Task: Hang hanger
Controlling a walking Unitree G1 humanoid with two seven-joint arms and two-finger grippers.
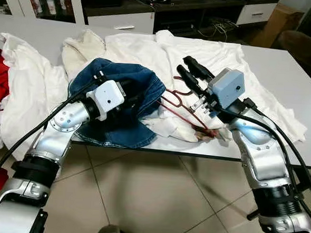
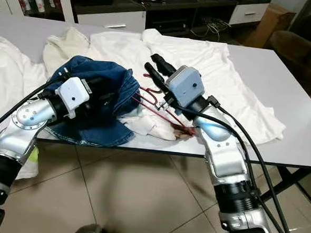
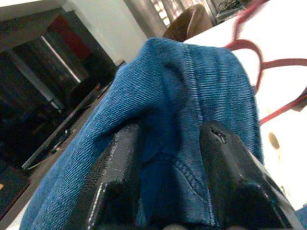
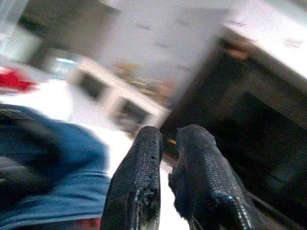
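Denim, blue and crumpled, bunches at the near edge of the white worktop (image 1: 285, 71), where the left gripper (image 3: 175, 158) has its two black fingers (image 3: 115, 177) pressed into a fold of the blue denim garment (image 1: 122, 101). Just right of it lies the thin dark-red wire hanger (image 1: 185, 110), on rumpled white cloth (image 1: 149, 50). The right gripper (image 1: 189, 67) hovers above the hanger, fingers nearly together, holding nothing.

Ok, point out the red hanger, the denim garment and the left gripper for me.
Hanger (image 1: 173, 100): left eye view, on its wire hook end.
Denim (image 1: 120, 126): left eye view, on the lower folded part near the table edge.
Left gripper (image 3: 170, 184): left wrist view, between its fingers, on the denim they clamp.
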